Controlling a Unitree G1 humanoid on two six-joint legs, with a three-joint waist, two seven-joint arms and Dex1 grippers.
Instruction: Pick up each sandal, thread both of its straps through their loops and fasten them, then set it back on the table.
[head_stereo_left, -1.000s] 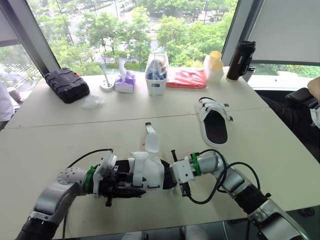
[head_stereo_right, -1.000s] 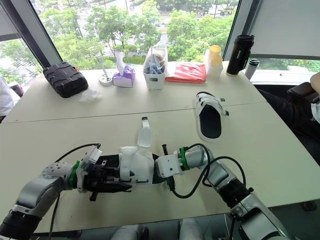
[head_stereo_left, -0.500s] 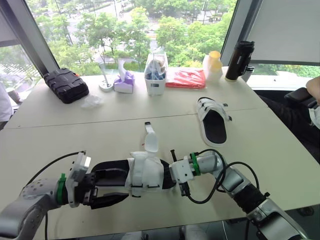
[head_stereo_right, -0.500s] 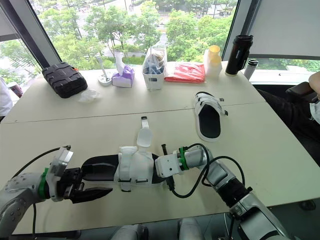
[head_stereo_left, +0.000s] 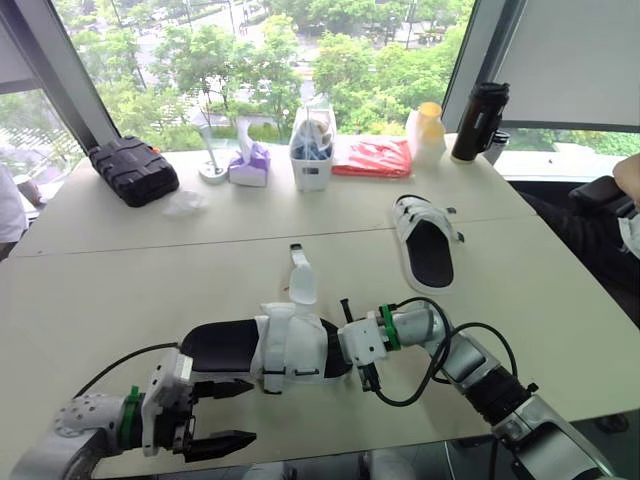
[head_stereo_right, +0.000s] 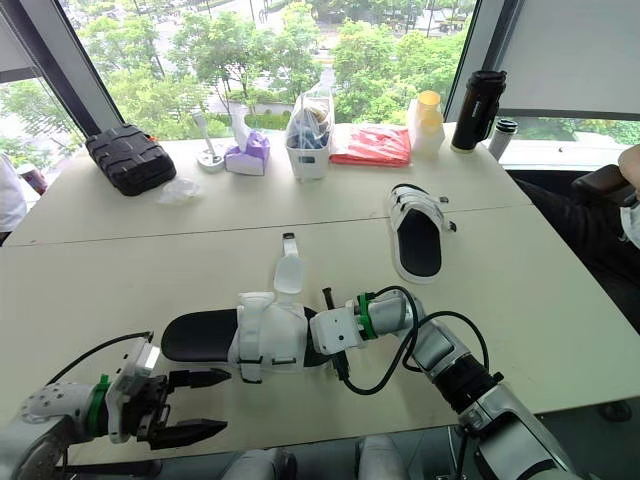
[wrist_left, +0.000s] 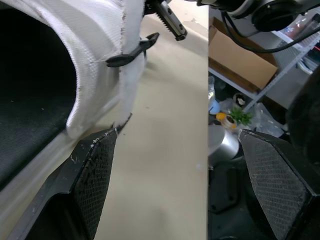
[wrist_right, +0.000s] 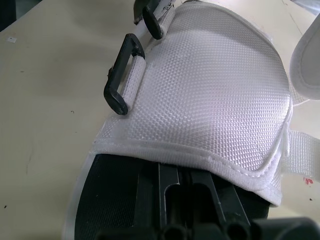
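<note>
Step in hand, judged: pull through the strap whose tip already pokes out of its loop (wrist_right: 121, 76) on the sandal's 6 o'clock side. Pinch the strap near its tip and pull it flat.

The right gripper (head_stereo_left: 346, 345) pinches the toe at 3 o'clock, forearm low over the bench (head_stereo_left: 120, 290). The left gripper (head_stereo_left: 226, 414) hangs spread at 8 o'clock, apart from the sandal.

Place: an office or meeting room, high up in a building.
Windows: a wide window wall (head_stereo_left: 250, 60) looks down on treetops and a street.
Furniture: pale counter (head_stereo_left: 120, 280) made of joined tops.
Desk clutter: black case (head_stereo_left: 133, 170), tissue box (head_stereo_left: 250, 165), white bin (head_stereo_left: 311, 150), red packet (head_stereo_left: 373, 157), black flask (head_stereo_left: 479, 121).
Storage: cardboard box (wrist_left: 240, 65) and metal shelving (wrist_left: 295, 60) beside the counter.
</note>
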